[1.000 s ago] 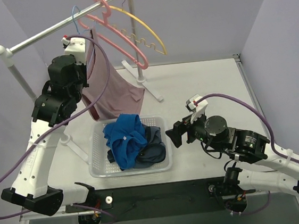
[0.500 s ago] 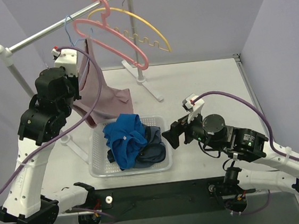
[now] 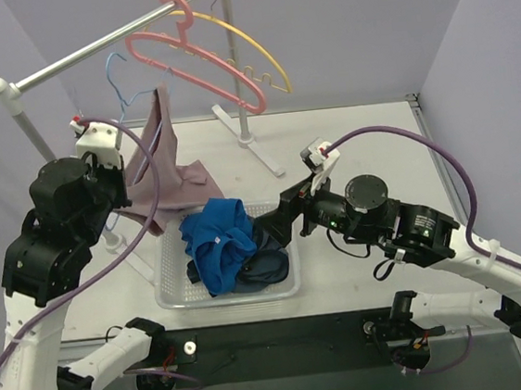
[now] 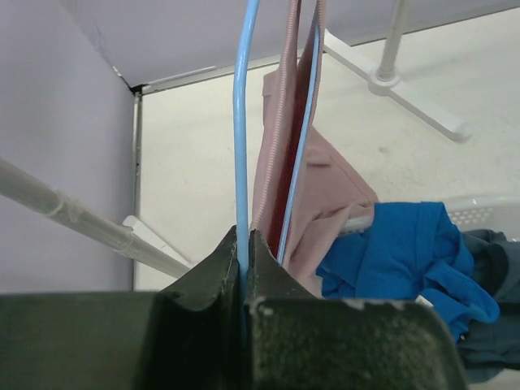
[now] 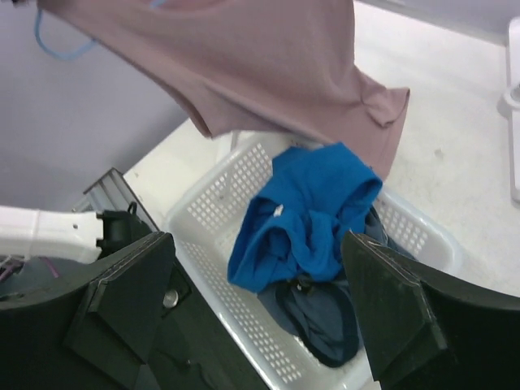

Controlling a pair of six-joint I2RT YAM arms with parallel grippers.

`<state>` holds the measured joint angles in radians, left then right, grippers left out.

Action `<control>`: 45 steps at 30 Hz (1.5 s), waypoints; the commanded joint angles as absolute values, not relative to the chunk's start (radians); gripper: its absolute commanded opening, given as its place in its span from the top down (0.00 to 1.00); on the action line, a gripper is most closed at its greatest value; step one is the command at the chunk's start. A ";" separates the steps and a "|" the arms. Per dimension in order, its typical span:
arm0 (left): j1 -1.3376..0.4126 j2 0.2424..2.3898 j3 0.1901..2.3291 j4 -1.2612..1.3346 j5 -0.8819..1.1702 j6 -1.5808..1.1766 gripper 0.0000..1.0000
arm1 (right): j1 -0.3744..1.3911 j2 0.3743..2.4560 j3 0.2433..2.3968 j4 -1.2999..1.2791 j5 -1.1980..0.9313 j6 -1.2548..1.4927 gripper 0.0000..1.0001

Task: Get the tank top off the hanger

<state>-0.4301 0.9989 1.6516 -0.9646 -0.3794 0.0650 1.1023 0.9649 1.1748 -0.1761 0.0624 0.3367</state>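
The tank top [image 3: 166, 163] hangs at the left centre of the top view, on the blue hanger [image 4: 241, 122]. Its hem trails down to the upper left corner of the basket [image 3: 169, 284] and lies against the blue garment [image 3: 217, 241] there. The left gripper [image 4: 244, 244] is clamped together on the hanger's wire, just beside the top's strap.

A second ago the left arm stood high by the rail [image 3: 87, 53] with the hanger's hook up at the bar. Now arm, hanger and top sit lower and further left, and the hook shows just under the rail. The top, which spread wide then, now hangs narrower and bunched. The right gripper [image 5: 260, 276], its fingers wide apart and holding nothing, has moved from the basket's right edge to above its upper right corner. The pink hanger [image 3: 195, 57] on the rail has turned a little.

The left fingers show dark just below the white wrist mount in the top view. The left wrist view cuts off the hook, so whether it is clear of the rail cannot be told. A dark garment [image 3: 266, 267] lies mostly buried under the blue one.
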 commanded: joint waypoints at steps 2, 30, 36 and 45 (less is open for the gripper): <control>-0.431 0.887 1.589 -0.934 -0.157 0.015 1.00 | 1.108 1.115 1.360 -0.039 0.175 0.276 0.15; -0.431 0.664 1.359 -0.842 0.163 -0.043 1.00 | 1.005 1.563 1.687 0.133 0.455 0.085 0.80; -0.431 0.643 1.368 -0.848 0.172 -0.046 1.00 | 0.976 1.565 1.694 0.132 0.496 0.035 1.00; -0.431 0.626 1.341 -0.903 0.106 -0.006 1.00 | 0.922 1.542 1.724 0.124 0.509 0.008 1.00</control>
